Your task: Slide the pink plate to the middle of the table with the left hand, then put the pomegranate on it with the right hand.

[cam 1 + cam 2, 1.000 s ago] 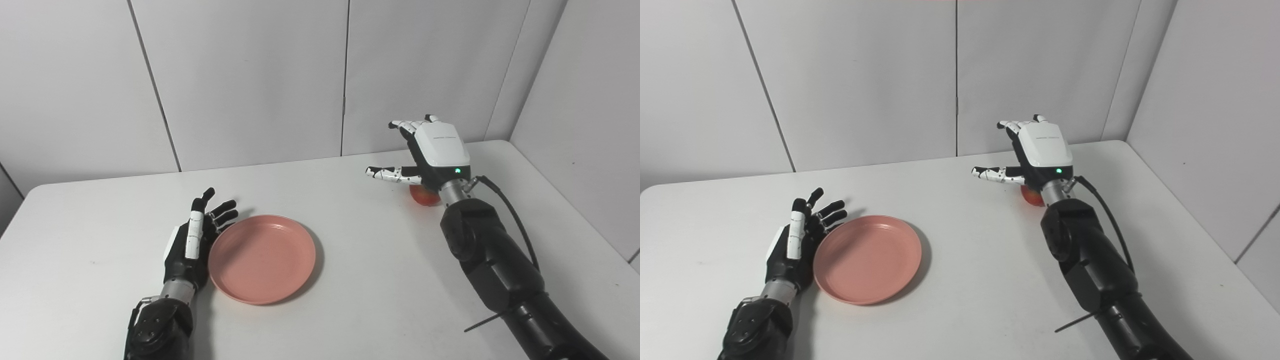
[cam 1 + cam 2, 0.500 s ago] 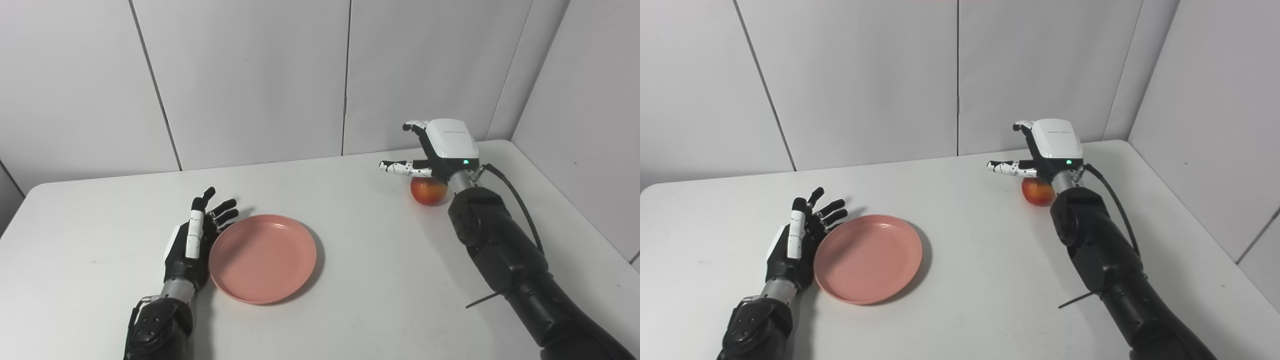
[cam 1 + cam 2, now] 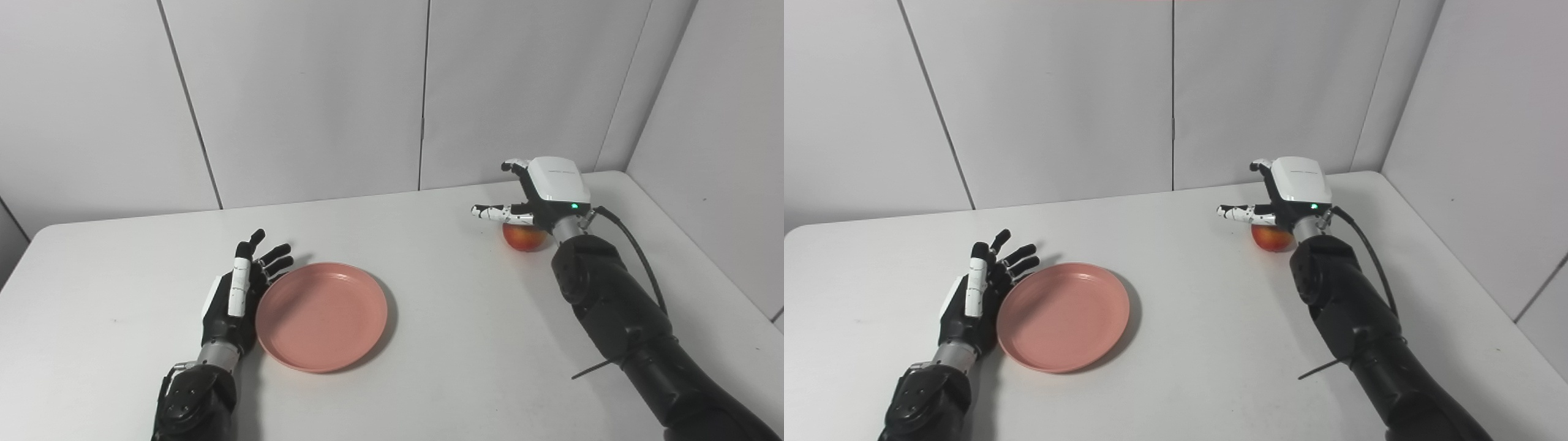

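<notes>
The pink plate [image 3: 321, 315] lies flat on the white table [image 3: 459, 343], left of its middle. My left hand [image 3: 236, 297] is open and rests on edge against the plate's left rim. The red pomegranate [image 3: 524, 237] sits on the table at the back right. My right hand [image 3: 548, 193] hovers palm down just over the pomegranate, open, with its thumb [image 3: 493, 212] stretched to the left. The hand hides the fruit's top. It also shows in the right eye view [image 3: 1295, 187].
Grey wall panels close off the table's far edge and right side. A black cable [image 3: 631, 245] runs along my right forearm.
My right hand has dropped and moved back to the right, from well above the pomegranate to just over it. The left hand and the plate have not moved.
</notes>
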`<state>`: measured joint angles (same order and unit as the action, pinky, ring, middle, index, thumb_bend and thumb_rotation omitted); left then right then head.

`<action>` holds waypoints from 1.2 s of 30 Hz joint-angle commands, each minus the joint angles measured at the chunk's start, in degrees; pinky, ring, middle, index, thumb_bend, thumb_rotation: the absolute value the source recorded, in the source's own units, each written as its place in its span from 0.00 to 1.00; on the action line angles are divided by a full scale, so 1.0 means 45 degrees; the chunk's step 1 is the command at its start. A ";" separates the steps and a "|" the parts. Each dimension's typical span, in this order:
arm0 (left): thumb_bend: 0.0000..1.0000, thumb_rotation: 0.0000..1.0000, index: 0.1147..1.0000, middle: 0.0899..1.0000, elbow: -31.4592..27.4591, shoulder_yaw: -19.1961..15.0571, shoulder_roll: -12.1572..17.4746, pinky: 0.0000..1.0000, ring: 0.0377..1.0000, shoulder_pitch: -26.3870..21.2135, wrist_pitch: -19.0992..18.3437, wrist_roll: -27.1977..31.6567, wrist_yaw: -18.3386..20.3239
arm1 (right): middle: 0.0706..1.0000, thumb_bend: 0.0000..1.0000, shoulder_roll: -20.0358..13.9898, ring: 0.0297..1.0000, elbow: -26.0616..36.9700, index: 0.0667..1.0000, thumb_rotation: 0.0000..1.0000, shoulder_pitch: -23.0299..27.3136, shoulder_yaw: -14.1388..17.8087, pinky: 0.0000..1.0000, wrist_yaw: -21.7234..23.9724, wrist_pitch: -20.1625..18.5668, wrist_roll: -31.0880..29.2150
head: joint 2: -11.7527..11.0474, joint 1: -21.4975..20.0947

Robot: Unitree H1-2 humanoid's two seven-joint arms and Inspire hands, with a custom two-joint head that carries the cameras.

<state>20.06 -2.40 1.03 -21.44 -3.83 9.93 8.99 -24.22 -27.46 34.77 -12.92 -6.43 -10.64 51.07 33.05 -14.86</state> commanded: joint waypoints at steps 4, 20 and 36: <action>0.97 0.93 0.93 0.77 -0.0071 0.0038 0.0009 0.75 0.78 -0.0218 -0.0230 0.0098 0.0107 | 0.77 0.84 -0.0370 0.76 0.0639 0.75 0.83 0.0254 -0.0010 0.68 0.0070 -0.0439 -0.0023 | 0.0056 0.0077; 0.99 0.92 0.93 0.76 -0.0386 0.0085 -0.0050 0.74 0.78 -0.0061 -0.0498 0.0028 0.0013 | 0.78 0.82 -0.0395 0.76 0.0156 0.76 0.85 0.0020 -0.0229 0.69 0.0338 -0.0645 -0.0036 | 0.0202 0.0224; 0.98 0.93 0.92 0.77 -0.0534 0.0144 -0.0002 0.75 0.78 -0.0044 -0.0667 0.0074 0.0135 | 0.69 0.77 -0.0446 0.60 -0.1061 0.68 0.62 0.0027 -0.0464 0.49 -0.0202 -0.0141 -0.0556 | 0.0305 0.0360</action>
<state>18.47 -2.01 0.95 -20.98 -5.93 9.91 9.10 -25.24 -32.66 32.82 -15.50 -5.43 -12.59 49.25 34.45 -13.27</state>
